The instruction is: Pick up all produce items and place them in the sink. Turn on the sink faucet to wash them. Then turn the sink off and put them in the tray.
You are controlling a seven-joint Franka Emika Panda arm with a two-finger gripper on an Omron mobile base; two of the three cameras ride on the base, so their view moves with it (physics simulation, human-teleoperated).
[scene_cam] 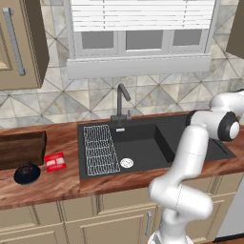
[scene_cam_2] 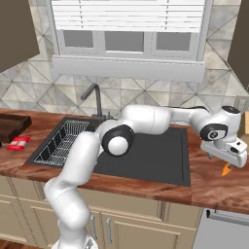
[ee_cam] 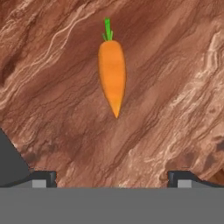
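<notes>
Item: carrot (ee_cam: 112,76), small, orange, tapered, with a short green top; it is laid flat on the wooden worktop (scene_cam_2: 214,187) to the right of the sink (scene_cam: 143,143), and is seen in the hand view midway between the two finger tips and apart from both. Item: gripper (scene_cam_2: 227,159), held just above the carrot on the extended arm; the jaws are spread wide and nothing is held in them. Item: sink, a black recessed basin, fitted with a white wire rack (scene_cam: 100,148) at its left side and a round silvery drain (scene_cam: 127,163). Item: faucet (scene_cam: 121,102), dark grey, mounted behind the basin. Item: tray (scene_cam: 21,148), dark brown wood, placed at the far left of the worktop, with a red packet (scene_cam: 55,161) and a small black round dish (scene_cam: 26,173) near it.
</notes>
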